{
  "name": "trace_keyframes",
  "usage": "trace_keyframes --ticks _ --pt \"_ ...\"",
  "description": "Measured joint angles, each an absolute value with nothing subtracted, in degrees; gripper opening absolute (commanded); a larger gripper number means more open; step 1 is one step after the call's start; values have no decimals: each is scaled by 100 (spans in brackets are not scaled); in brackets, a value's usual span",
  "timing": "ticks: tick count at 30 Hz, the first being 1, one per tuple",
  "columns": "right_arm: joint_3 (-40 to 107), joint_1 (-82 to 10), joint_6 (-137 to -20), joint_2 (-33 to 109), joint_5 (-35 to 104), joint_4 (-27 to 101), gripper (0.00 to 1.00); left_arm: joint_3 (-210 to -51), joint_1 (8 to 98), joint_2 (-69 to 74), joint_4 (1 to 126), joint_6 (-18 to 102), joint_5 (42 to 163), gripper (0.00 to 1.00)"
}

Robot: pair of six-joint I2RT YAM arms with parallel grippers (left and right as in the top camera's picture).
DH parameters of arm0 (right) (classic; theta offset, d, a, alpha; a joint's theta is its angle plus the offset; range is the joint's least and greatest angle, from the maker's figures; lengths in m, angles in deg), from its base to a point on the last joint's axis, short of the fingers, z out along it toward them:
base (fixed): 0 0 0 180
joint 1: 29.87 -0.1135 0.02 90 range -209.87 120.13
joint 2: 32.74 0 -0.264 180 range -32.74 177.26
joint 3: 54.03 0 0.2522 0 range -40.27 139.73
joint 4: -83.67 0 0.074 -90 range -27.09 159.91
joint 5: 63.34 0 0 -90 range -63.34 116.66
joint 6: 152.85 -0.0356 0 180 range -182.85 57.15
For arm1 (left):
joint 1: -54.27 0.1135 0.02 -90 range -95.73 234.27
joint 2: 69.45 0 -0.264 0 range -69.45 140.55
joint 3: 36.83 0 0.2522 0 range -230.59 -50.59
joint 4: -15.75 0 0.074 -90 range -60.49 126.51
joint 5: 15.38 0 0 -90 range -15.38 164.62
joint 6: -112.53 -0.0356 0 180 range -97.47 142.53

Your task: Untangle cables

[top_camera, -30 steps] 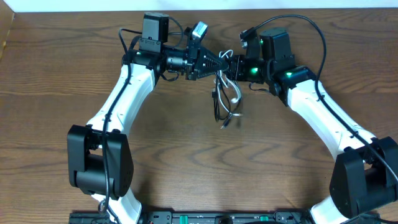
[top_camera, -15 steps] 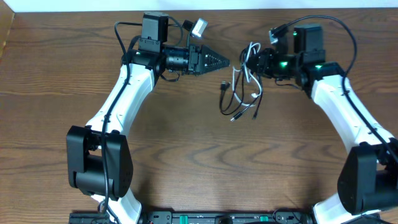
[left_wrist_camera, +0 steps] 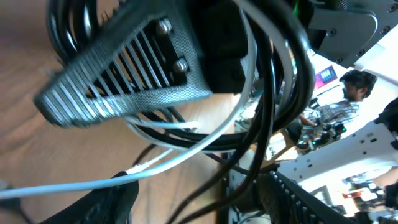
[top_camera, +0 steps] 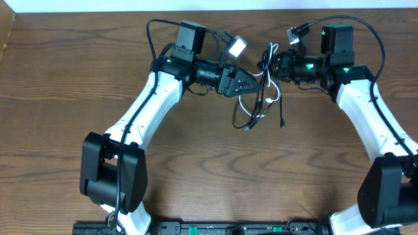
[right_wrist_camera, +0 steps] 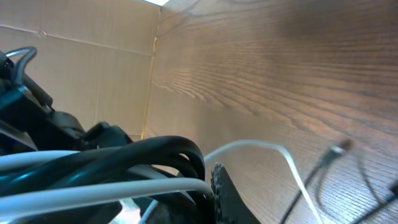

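Observation:
The cables (top_camera: 256, 108), one black and one white, hang as a tangled bundle of loops well above the table at the back middle. My right gripper (top_camera: 272, 67) is shut on the top of the bundle; in the right wrist view black and white strands (right_wrist_camera: 124, 168) are pinched against its ribbed finger (right_wrist_camera: 227, 199). My left gripper (top_camera: 257, 83) is open right beside the bundle. In the left wrist view a white strand (left_wrist_camera: 186, 149) and black strands (left_wrist_camera: 273, 118) pass between its spread fingers (left_wrist_camera: 106, 202). Loose plug ends (top_camera: 282, 123) dangle at the bottom.
The brown wooden table (top_camera: 196, 170) spreads in front of both arms. Its far edge (top_camera: 98, 12) runs close behind the grippers. Thick black arm cables (top_camera: 366, 29) arc over the right wrist. The right gripper's ribbed finger (left_wrist_camera: 112, 68) fills the top of the left wrist view.
My left gripper opened and let go of the cables, then moved right up to the bundle again. The right arm carried the bundle right and slightly back.

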State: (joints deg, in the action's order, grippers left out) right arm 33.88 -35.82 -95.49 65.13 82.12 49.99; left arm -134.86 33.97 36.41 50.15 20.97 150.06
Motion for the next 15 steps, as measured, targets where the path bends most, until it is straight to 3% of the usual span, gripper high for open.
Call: trace_keyframes --ticks 7,15 --pt "3388 -3582 -9529 6513 8245 4973 1 -13486 3511 3641 4932 2031 14265 67" --pt "3388 -3576 -9427 6513 8252 4929 1 -13484 3649 3641 4556 971 13572 67"
